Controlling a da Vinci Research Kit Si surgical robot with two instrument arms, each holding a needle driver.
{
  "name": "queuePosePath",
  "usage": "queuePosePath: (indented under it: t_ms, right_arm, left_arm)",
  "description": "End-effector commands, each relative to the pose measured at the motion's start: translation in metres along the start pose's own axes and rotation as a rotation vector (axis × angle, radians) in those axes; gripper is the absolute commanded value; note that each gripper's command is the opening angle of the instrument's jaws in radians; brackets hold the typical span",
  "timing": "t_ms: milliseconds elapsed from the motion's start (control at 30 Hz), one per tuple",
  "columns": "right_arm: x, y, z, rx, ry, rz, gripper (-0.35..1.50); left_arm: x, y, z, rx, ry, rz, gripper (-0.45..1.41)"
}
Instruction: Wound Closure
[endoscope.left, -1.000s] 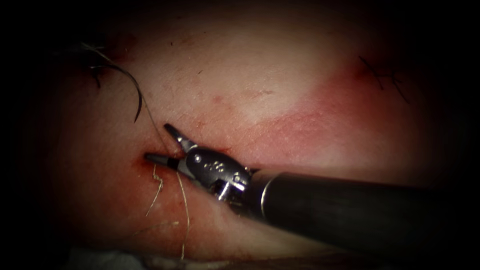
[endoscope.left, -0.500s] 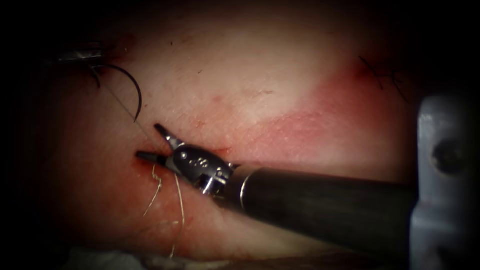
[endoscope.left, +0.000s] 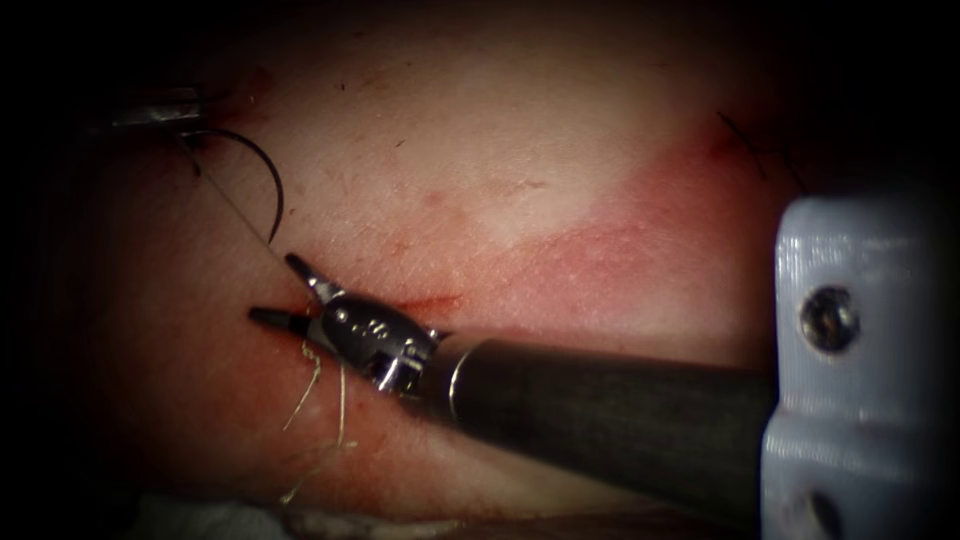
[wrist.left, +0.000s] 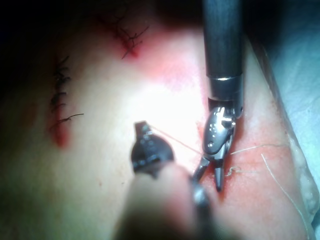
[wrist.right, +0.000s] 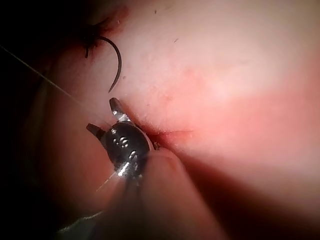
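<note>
While left pincer (endoscope.left: 185, 112) pinches thread, far left, needle stays parked in tissue (endoscope.left: 520, 130), not held. Thread (endoscope.left: 235, 212) runs taut from there toward cut (endoscope.left: 425, 302), likely held up for access. Right pincer (endoscope.left: 285, 295), jaws spread, holds nothing, thread between them. Cut thread ends (endoscope.left: 315, 385) lie near; red fluid (endoscope.left: 640, 250) right.

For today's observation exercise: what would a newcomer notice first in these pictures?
The right hand, jaws open and empty, sits at the cut mid-picture. Upper left, the left hand holds the thread, with the curved needle parked in the tissue. Thread runs taut from there toward the right hand.
</note>
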Motion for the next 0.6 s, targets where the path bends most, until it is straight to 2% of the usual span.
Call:
queuePosePath:
  t_ms: [33, 100, 133, 200, 233, 600]
  right_arm:
    - [-0.0001, -0.0003, 0.0006, 0.026, 0.001, 0.003, 0.94]
    - [0.0003, -0.0003, 0.0004, 0.033, 0.013, -0.002, 0.74]
    - [0.0006, -0.0003, 0.0003, 0.035, 0.019, -0.005, 0.54]
    - [0.0012, -0.0003, 0.0, 0.042, 0.032, -0.008, 0.04]
    - [0.0016, -0.0003, -0.0001, 0.037, 0.031, -0.008, -0.35]
    - [0.0024, 0.0001, -0.0015, 0.054, 0.044, -0.004, -0.35]
  left_arm:
    - [-0.0003, 0.0003, 0.0008, 0.0, 0.0, 0.005, -0.45]
    - [-0.0002, 0.0003, 0.0008, -0.002, 0.002, 0.005, -0.45]
    - [-0.0002, 0.0003, 0.0009, -0.002, 0.002, 0.005, -0.45]
    - [-0.0002, 0.0003, 0.0009, -0.001, 0.002, 0.005, -0.45]
    - [-0.0002, 0.0004, 0.0009, -0.001, 0.002, 0.005, -0.45]
    - [-0.0007, 0.0005, 0.0005, -0.005, 0.005, 0.011, -0.45]
